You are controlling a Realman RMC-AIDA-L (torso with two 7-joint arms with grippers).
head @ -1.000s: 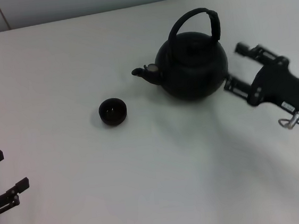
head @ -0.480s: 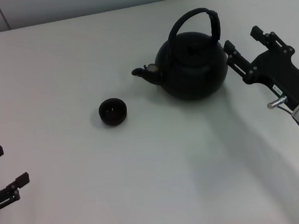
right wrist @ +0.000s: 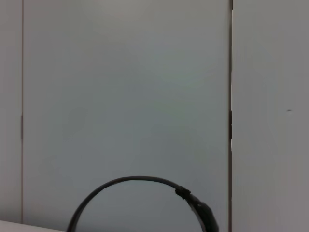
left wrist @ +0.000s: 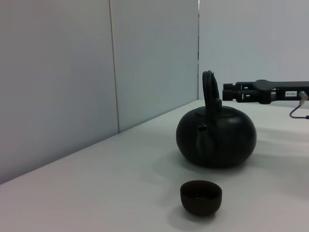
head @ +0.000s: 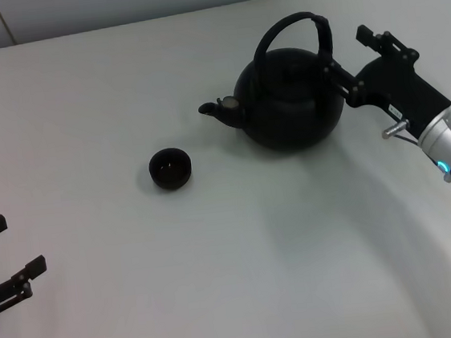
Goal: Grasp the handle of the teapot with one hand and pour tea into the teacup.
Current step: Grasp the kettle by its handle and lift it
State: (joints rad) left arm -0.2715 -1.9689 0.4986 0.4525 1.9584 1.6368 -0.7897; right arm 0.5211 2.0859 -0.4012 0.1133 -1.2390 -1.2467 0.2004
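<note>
The matte-black teapot [head: 291,101] stands at the table's back middle, spout pointing to my left. Its handle [head: 287,22] arches upright over the lid, with the ribbed band [head: 324,37] on the right side. The small black teacup [head: 170,168] sits to the left of the spout, empty as far as I can see. My right gripper [head: 349,53] is open, just right of the handle's ribbed band, not touching it. The right wrist view shows only the handle [right wrist: 140,180] against the wall. The left wrist view shows the teapot [left wrist: 216,137], the teacup [left wrist: 201,196] and the right gripper [left wrist: 229,92]. My left gripper [head: 12,249] is open and idle at the front left.
The white table [head: 220,266] ends at a pale tiled wall [head: 127,2] behind the teapot. Nothing else stands on the table.
My right gripper has come down and moved left, to the level of the handle's ribbed side. The teapot, teacup and left arm have stayed put.
</note>
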